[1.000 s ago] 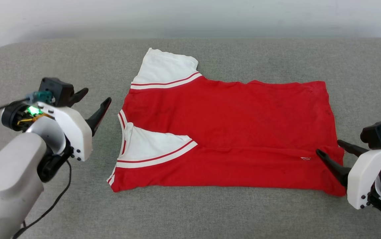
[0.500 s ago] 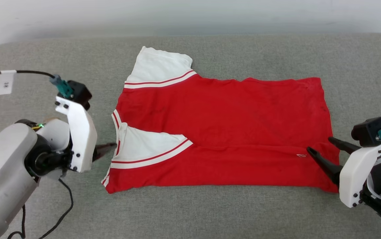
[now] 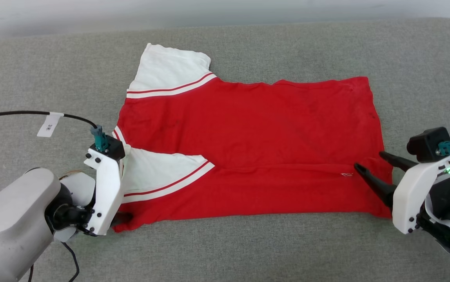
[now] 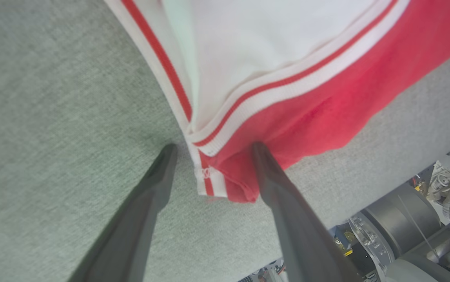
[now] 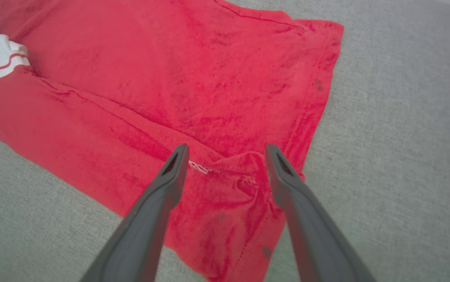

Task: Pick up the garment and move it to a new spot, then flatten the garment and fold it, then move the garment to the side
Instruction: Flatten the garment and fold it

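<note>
While the red T-shirt (image 3: 248, 149) lies spread across the middle of the head view on a grey fabric cushion (image 3: 287, 250), collar end toward the frame's left and hem toward the right, both arms reach in from the lower corners. The left forearm (image 3: 9, 219) enters at lower left. Its white wrist housing (image 3: 105, 192) is turned edge-on, so the fingers are mostly hidden behind it at the shirt's lower left corner. The right gripper (image 3: 369, 160) comes in from the lower right, dark fingers apart and angled up-left over the hem's lower corner.

The left wrist view supplies what the head view hides. The left gripper (image 4: 214, 145) has its fingers spread, one tip over bare cushion and the other over red cloth, with the corner of the striped trim (image 4: 205, 184) between them; nothing is clamped. At that view's lower right, past the cushion's edge, grey machine parts (image 4: 397, 227) show.

The right wrist view adds a small white stitched mark (image 5: 199, 167) beside one fingertip and a puckered fold between the fingers.
</note>
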